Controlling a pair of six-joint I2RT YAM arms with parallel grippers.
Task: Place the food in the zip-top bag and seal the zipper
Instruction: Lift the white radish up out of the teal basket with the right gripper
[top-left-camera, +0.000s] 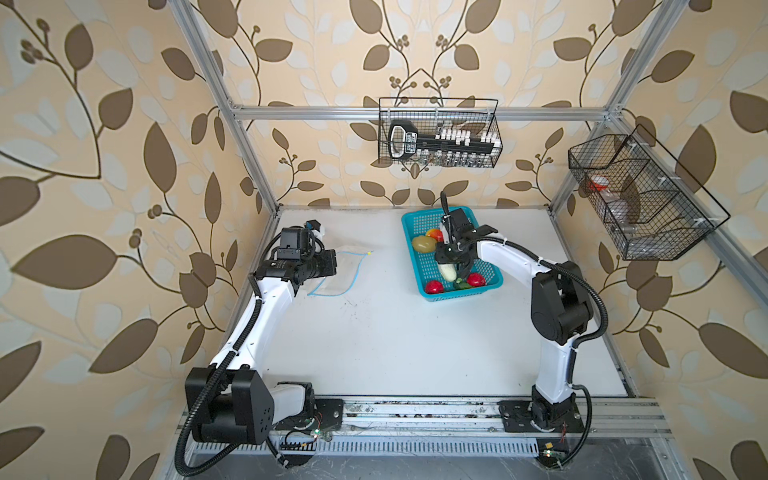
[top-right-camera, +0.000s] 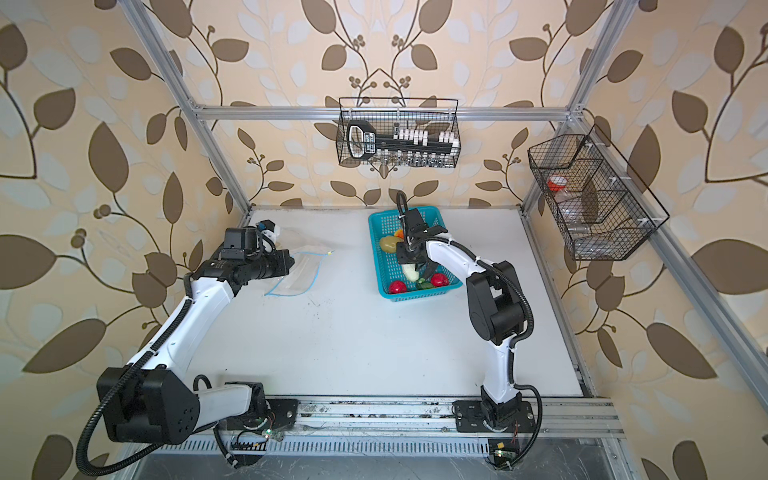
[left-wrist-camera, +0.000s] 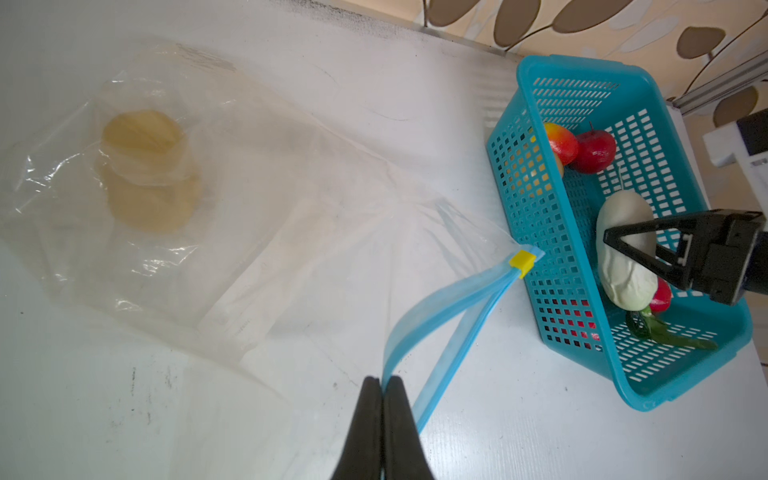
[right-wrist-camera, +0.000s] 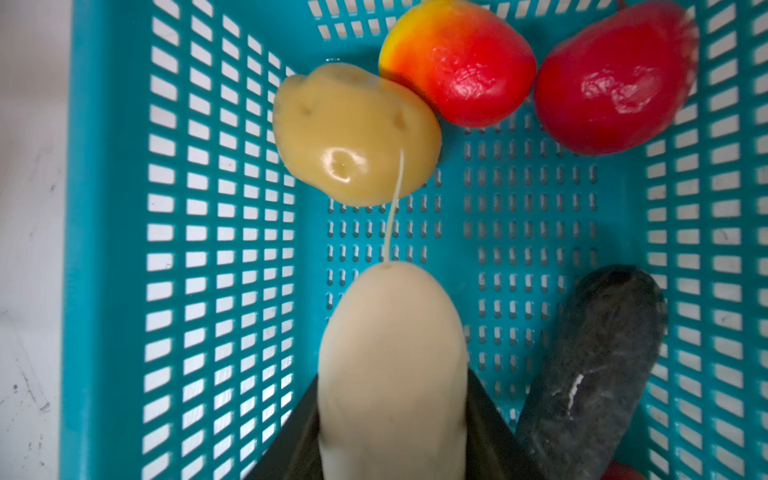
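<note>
In both top views, the clear crinkly zip-top bag (top-left-camera: 338, 276) lies on the white table (top-left-camera: 395, 353) on the left, well apart from the turquoise perforated plastic basket (top-left-camera: 459, 296) that holds most of the toy food (top-left-camera: 433, 286).

From the left wrist, your left gripper (left-wrist-camera: 381, 380) is pinched together on one lip of the thin light-blue zipper strip (left-wrist-camera: 432, 320), holding the mouth apart. The yellow slider tab (left-wrist-camera: 522, 261) sits at the far end, and one tan potato (left-wrist-camera: 143, 141) seems already inside.

From the right wrist, your right gripper (right-wrist-camera: 392, 419) clamps the white oblong toy vegetable (right-wrist-camera: 392, 353) inside the basket. A second tan potato (right-wrist-camera: 353, 133), red-yellow fruit (right-wrist-camera: 457, 62), red round fruit (right-wrist-camera: 615, 79) and dark eggplant (right-wrist-camera: 590, 365) wait there. I judge you early: most loading and the sealing remain.
</note>
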